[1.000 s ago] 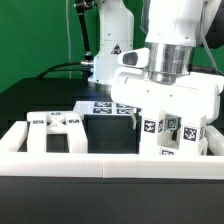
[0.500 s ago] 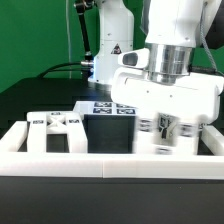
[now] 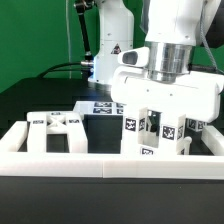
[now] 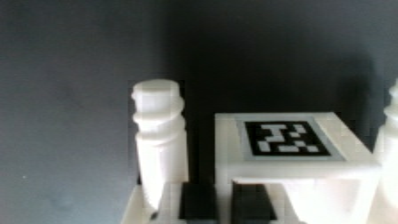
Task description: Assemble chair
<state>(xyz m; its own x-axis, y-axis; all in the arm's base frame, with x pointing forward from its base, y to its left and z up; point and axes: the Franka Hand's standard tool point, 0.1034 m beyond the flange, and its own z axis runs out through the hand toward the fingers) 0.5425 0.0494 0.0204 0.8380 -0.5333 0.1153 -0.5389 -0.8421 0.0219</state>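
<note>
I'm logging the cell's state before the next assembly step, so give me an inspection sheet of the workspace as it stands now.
Surface: black table, edged in front by a white border rail.
Job's things: white frame piece behind the rail at the exterior view's left; tagged chair pieces upright under the gripper. The wrist view shows a turned post beside a tagged panel.
Clutter: nothing seen.
Grippers: gripper low among the tagged pieces; nearly shut.
Cables: dark cable behind the table.
Surroundings: green backdrop; marker board lying flat further back.
</note>
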